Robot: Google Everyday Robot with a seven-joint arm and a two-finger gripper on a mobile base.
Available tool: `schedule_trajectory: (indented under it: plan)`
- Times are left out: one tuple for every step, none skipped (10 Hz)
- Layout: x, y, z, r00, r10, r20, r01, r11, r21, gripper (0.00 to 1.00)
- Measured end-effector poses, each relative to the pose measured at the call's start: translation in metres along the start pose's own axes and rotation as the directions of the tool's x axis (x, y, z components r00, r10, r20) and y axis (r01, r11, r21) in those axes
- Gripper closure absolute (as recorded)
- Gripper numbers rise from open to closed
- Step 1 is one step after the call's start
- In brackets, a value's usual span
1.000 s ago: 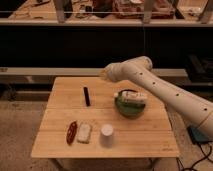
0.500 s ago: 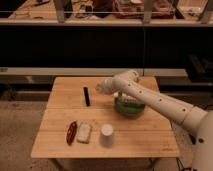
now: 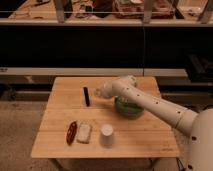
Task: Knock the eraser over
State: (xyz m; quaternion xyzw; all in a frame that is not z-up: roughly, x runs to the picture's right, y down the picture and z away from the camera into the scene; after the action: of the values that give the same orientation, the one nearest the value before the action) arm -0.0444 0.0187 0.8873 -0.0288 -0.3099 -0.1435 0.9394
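The eraser (image 3: 86, 96) is a slim black block on the wooden table (image 3: 60, 110), in its left-centre part toward the back. My gripper (image 3: 98, 93) sits at the end of the white arm (image 3: 150, 102), which reaches in from the right. The gripper is just to the right of the eraser, a little way off it, well above the table. It does not touch the eraser.
A green bowl (image 3: 128, 108) sits right of centre, partly under the arm. A white cup (image 3: 106, 134) stands near the front edge. A pale block (image 3: 83, 132) and a dark red object (image 3: 72, 132) lie at the front left. A dark counter runs behind the table.
The arm has come down over the table. The gripper has moved mainly down, and is still to the right of the eraser. The eraser has not visibly moved.
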Motion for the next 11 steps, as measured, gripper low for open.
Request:
schedule_trajectory:
  plan:
    - [0.000,0.001,0.001,1.000,0.000,0.001,0.000,1.000,-0.002,1.00]
    - [-0.002,0.000,0.001,1.000,-0.001,0.003,0.001,1.000,-0.002,1.00]
    - [-0.002,0.000,0.004,1.000,0.015,0.013,-0.015,1.000,0.003,1.00]
    - [0.001,0.000,0.008,0.999,0.031,0.018,-0.031,0.999,0.012,1.00]
    - [0.004,-0.003,0.014,0.999,0.042,0.024,-0.043,0.999,0.023,1.00]
    - [0.011,-0.006,0.025,0.999,0.046,0.022,-0.046,0.998,0.033,1.00]
    - [0.017,-0.003,0.035,0.999,0.045,0.018,-0.045,0.998,0.034,1.00]
    - [0.022,-0.003,0.046,0.999,0.041,0.013,-0.042,0.998,0.038,1.00]
    - [0.030,-0.001,0.056,0.999,0.039,0.005,-0.039,0.998,0.040,1.00]
    - [0.034,-0.001,0.062,0.999,0.033,-0.002,-0.033,0.998,0.044,1.00]
    - [0.038,-0.002,0.067,1.000,0.026,-0.011,-0.026,0.999,0.048,1.00]
